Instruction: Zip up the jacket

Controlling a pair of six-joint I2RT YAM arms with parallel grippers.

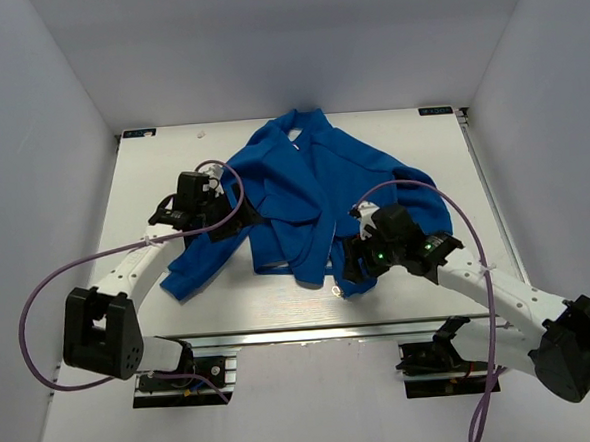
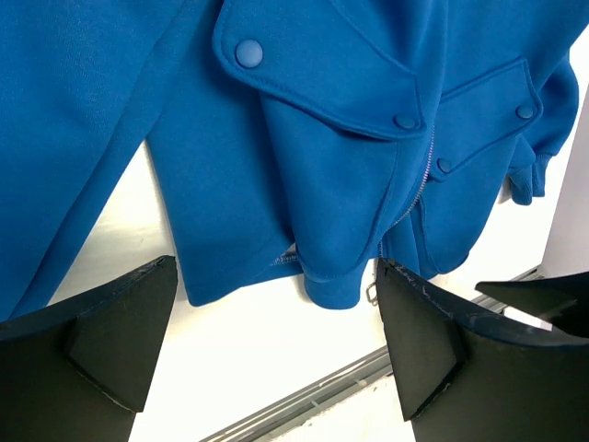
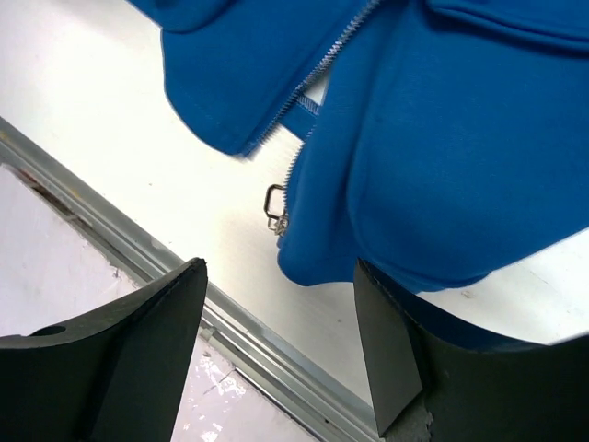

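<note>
so the desk (image 1: 410, 139) is sitting there white and flat, with a metal rail (image 1: 282, 334) running along its near edge. the jacket (image 1: 309, 200) is lying rumpled right on it, roughly in the middle, with its collar (image 1: 304, 125) pointing toward the far edge and one sleeve (image 1: 193, 267) trailing out toward the near left. the front is hanging open at the bottom, the two zipper rows (image 3: 317, 70) spreading apart, and the little zipper pull (image 3: 274, 210) is showing against the bare desk just beside the hem, near the rail

The right arm (image 1: 409, 244) covers the jacket (image 1: 293, 191) partly.
</note>
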